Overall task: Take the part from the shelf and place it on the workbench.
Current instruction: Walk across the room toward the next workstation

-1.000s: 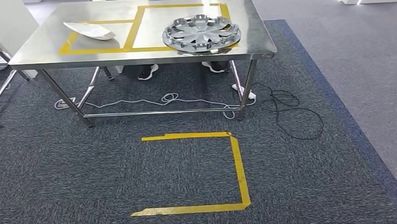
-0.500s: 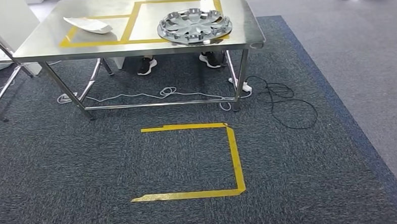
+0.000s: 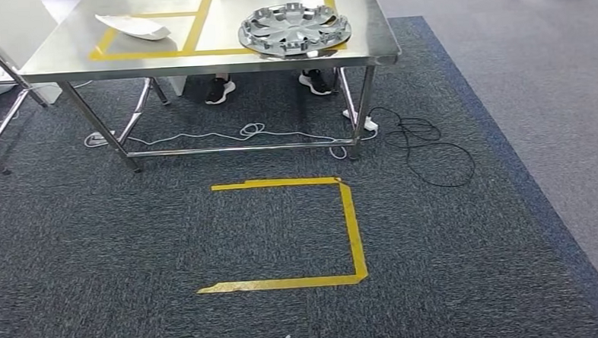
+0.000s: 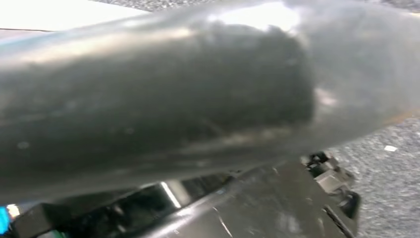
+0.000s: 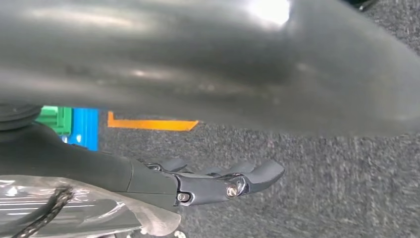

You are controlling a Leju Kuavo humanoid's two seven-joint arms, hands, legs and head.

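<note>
The silver wheel cover (image 3: 294,28), which I take for the part, lies flat at the near right corner of the workbench (image 3: 70,61), inside the yellow taped frame and close to the front edge. A white shell piece (image 3: 133,25) sits toward the left end. Placing looks done, so the step in hand is probably walking clear. That calls for level, short steps, arms kept low at the sides, and a wide berth for the black cable (image 3: 432,152) looped on the carpet by the bench's right legs. The right hand (image 5: 218,181) hangs above the carpet with fingers stretched out and a little apart, holding nothing. The left hand (image 4: 327,188) shows as a dark blurred shape, and I cannot tell its state.
</note>
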